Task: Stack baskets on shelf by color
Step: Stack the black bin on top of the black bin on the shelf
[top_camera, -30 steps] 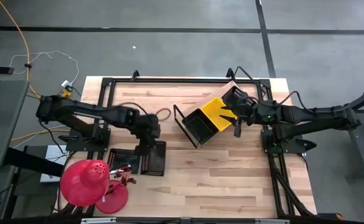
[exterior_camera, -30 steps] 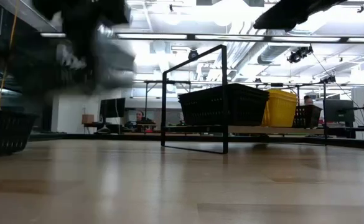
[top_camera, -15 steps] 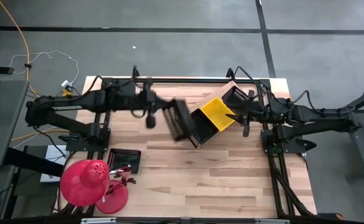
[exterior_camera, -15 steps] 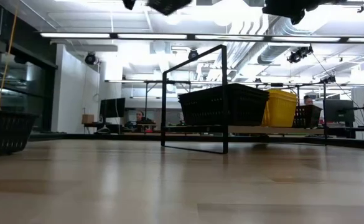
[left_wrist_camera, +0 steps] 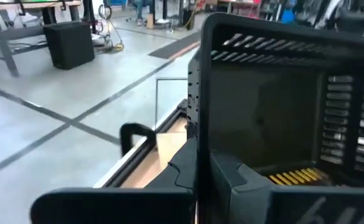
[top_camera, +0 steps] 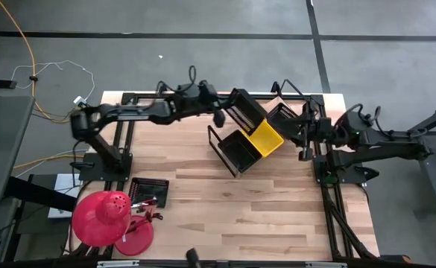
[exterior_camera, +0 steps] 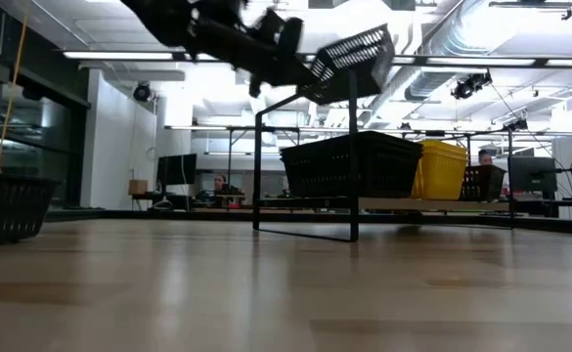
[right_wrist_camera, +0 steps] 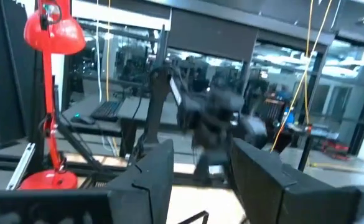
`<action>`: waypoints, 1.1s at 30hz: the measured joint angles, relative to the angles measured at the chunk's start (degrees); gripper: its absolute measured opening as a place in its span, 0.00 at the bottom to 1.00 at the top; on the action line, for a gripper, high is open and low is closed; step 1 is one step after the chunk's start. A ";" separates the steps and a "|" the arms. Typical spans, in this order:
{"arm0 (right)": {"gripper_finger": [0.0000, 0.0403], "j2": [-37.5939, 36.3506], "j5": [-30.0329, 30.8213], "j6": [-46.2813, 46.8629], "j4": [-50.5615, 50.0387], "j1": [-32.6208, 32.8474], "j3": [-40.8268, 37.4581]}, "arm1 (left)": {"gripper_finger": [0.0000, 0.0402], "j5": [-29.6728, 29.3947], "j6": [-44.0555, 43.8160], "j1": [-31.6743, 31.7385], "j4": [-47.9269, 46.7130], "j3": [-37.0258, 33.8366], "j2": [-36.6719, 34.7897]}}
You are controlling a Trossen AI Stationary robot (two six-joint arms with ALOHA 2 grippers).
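1. Table: wooden top carrying the slanted shelf near its middle. On the shelf sat a black basket, a yellow basket beside it, and another black basket at the far end.
2. Step in hand, as I read it: delivering a black basket to the shelf. Next move calls for levelling it and lowering it squarely into the black one already there, not the yellow.
3. Left arm reached across the table's far edge. Left hand was clamped shut on the rim of the carried basket, held tilted in the air above the shelf.
4. Right arm waited at the table's right edge. Right hand was parted, empty, near the shelf's right end.
5. One more spare black basket lay at the table's front left, next to a red desk lamp.
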 joint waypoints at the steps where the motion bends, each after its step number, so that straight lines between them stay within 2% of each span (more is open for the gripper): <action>1: 0.37 -0.21 0.00 -0.38 0.50 0.00 0.00 | 0.00 0.08 -0.92 -0.04 1.77 0.57 1.91; 10: 0.37 -0.13 -0.02 -1.71 0.68 0.00 0.00 | 0.00 -0.63 -2.97 -2.59 1.08 16.64 18.13; 16: 0.37 -0.14 -0.02 -1.65 0.42 0.00 0.00 | 0.00 -2.32 -5.17 -4.00 -2.69 27.57 25.76; 26: 0.37 -0.11 0.19 -0.57 -1.04 0.00 0.00 | 0.00 -8.61 -6.00 -7.01 -1.76 37.99 37.30; 33: 0.37 0.66 0.13 -0.56 -2.00 0.00 0.00 | 0.00 -10.01 -6.05 -8.11 -1.39 43.94 43.29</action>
